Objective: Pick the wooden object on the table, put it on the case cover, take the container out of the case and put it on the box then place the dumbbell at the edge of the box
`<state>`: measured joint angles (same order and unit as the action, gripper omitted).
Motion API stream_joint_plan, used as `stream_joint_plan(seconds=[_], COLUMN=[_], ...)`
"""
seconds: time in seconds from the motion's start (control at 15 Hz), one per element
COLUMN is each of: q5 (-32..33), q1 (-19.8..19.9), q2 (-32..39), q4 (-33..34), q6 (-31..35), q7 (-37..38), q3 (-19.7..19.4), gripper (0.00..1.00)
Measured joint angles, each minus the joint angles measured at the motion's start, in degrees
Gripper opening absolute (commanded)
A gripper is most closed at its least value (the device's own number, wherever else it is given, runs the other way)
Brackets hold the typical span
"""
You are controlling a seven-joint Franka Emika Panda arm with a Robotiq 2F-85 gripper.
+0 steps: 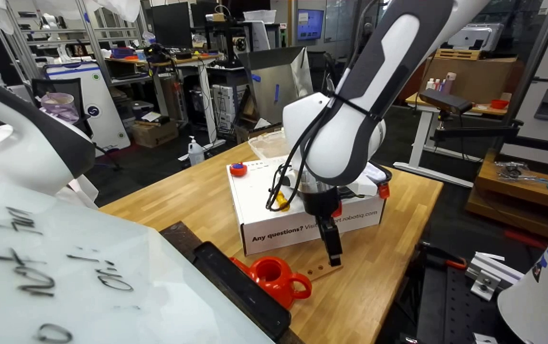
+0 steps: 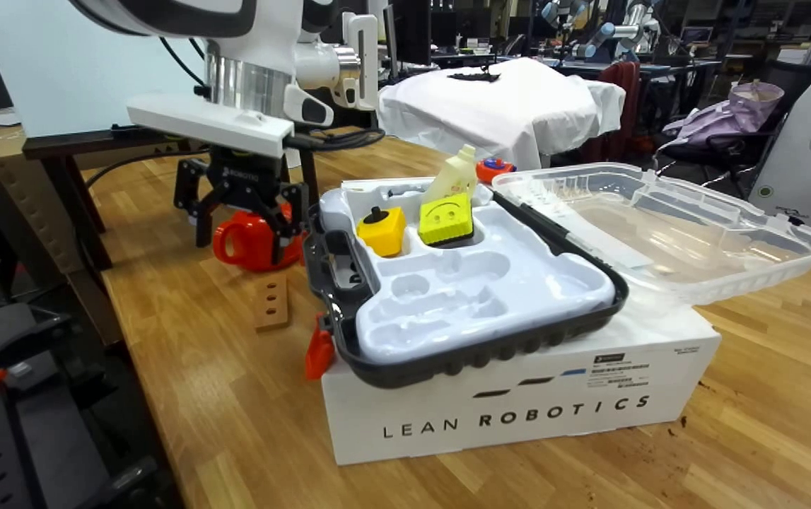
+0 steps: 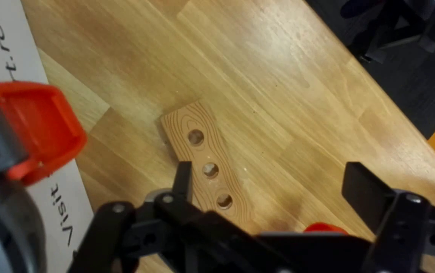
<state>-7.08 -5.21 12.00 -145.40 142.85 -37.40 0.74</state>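
The fingers (image 3: pixel 367 195) stand wide, holding nothing; the wooden block (image 3: pixel 203 154) lies flat on the surface (image 3: pixel 297 121) below, offset towards the box (image 1: pixel 254 198), its long axis slanting across their opening line. Their height above it is hard to judge.

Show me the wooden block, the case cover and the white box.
Wooden block (image 3: pixel 203 154): wrist view, top face between holes.
Case cover (image 2: pixel 684 230): in an exterior view, clear panel.
White box (image 2: pixel 561 394): in an exterior view, lettered side wall.
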Motion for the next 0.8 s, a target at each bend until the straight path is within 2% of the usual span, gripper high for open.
stream_joint_plan(seconds=[0.33, 0.8], q5=[0.2, 0.5], q1=[2.4, 3.4], q2=[6.1, 6.7], q4=[1.5, 2.3], q6=[3.0, 3.0], q7=[0.0, 0.0], q3=[2.1, 3.4], gripper=[1.0, 1.0])
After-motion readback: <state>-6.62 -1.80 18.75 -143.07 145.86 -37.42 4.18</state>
